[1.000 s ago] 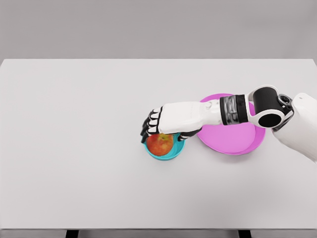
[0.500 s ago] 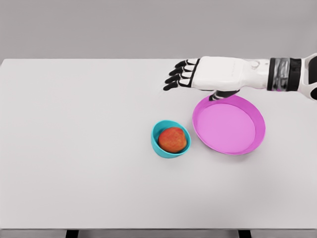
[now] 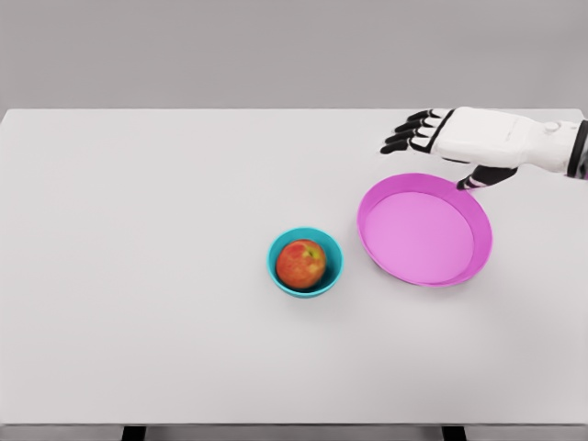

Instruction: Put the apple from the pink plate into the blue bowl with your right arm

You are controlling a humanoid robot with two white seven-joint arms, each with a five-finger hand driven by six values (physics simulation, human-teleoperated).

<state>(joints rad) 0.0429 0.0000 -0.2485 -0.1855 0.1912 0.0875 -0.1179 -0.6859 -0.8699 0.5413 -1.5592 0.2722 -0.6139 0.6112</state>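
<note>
A red apple (image 3: pixel 300 264) sits inside the small blue bowl (image 3: pixel 280 277) near the table's middle. Right of the bowl lies the pink plate (image 3: pixel 424 231), with nothing on it. My right hand (image 3: pixel 432 145) hovers above the plate's far edge, coming in from the right side of the picture. Its dark fingers (image 3: pixel 406 135) are spread and point left, holding nothing. The hand is well apart from the bowl and apple. My left arm does not show.
The white table (image 3: pixel 138 276) fills most of the view, with its front edge at the bottom and a grey wall beyond its far edge.
My right hand let the apple go into the bowl, rose, and pulled back up and to the right. The bowl rocked and settled slightly left.
</note>
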